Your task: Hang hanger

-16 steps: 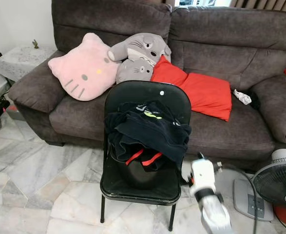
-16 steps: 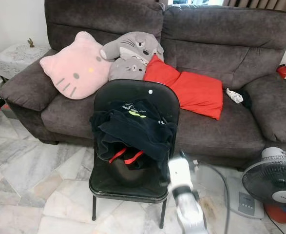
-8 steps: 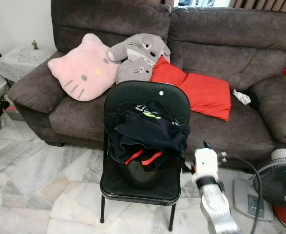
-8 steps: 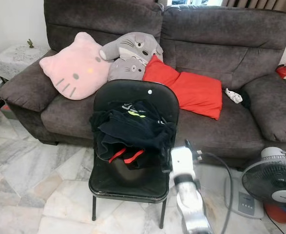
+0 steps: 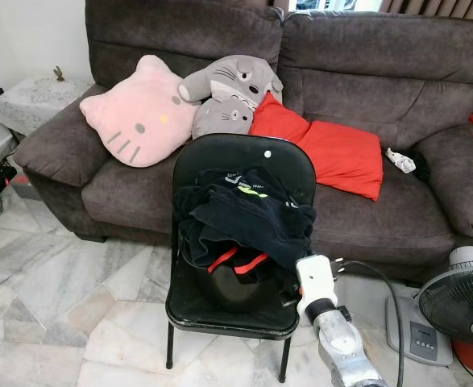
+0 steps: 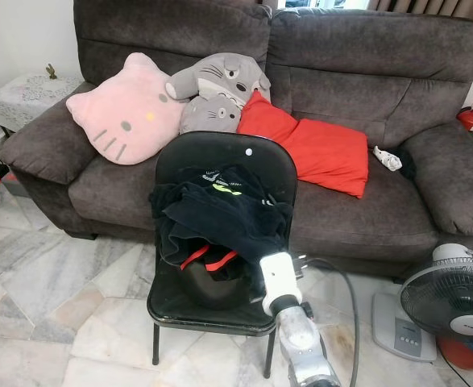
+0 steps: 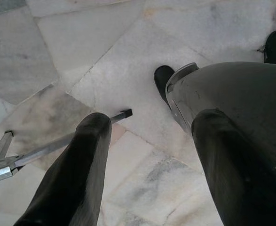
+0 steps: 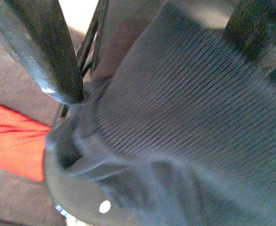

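Sofa behind black chair; right tool spread wide, against dark clothes; left tool open, empty.

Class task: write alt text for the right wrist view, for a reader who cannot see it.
Two open black fingers of the right hand frame a dark ribbed garment heaped on a black chair, very close up. A red cushion shows beyond the chair.

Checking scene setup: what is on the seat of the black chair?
A heap of dark clothes with red trim lies on the black chair. Whether a hanger is buried in it is hidden. The right end effector is open at the fabric.
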`<state>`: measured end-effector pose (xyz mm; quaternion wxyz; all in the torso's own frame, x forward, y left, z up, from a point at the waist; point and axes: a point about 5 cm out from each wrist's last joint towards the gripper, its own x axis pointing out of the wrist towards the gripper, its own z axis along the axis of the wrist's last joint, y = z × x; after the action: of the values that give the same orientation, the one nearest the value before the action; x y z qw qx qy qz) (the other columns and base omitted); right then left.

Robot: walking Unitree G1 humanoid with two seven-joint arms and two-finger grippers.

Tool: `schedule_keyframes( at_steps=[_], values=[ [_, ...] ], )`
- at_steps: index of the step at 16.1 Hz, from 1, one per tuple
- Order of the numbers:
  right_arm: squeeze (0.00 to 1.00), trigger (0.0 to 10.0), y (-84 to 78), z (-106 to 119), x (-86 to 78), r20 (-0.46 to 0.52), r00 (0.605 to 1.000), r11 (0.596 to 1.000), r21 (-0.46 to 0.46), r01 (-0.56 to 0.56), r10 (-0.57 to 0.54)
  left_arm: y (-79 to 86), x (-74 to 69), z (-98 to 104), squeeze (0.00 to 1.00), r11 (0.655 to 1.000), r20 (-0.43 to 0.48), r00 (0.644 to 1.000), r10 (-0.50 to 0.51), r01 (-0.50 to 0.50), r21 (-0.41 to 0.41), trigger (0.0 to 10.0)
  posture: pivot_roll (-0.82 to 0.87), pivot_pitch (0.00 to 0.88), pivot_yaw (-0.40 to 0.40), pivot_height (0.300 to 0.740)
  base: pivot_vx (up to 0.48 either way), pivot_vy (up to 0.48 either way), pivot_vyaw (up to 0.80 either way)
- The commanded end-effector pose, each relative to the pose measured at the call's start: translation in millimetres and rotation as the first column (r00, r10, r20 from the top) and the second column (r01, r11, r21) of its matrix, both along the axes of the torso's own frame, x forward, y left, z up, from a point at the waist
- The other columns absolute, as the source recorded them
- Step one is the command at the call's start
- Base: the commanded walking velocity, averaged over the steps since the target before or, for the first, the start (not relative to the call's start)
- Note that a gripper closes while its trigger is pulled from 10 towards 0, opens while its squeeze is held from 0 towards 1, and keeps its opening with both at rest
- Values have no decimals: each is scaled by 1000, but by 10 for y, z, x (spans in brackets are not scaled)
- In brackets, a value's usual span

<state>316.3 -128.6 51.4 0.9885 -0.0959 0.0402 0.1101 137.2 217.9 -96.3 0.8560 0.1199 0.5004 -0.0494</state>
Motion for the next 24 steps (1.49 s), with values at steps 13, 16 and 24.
schedule_keyframes(
  at_steps=[13,16,24],
  values=[
    [0,0,-46,147,95,88,992,995,41,90,-94,-175,-112,-71,0,998,-55,998,-41,39,-51,10000,-50,107,-40,740,0,0,0],
    [0,8588,-101,167,157,72,988,991,19,134,-135,-176,-106,-69,0,998,-53,998,-45,42,-53,10000,-49,111,-39,740,0,0,0],
    [0,0,-162,182,199,65,983,985,22,171,-172,-183,-98,-68,0,998,-50,998,-43,40,-53,10000,-44,121,-41,740,0,0,0]
  ],
)
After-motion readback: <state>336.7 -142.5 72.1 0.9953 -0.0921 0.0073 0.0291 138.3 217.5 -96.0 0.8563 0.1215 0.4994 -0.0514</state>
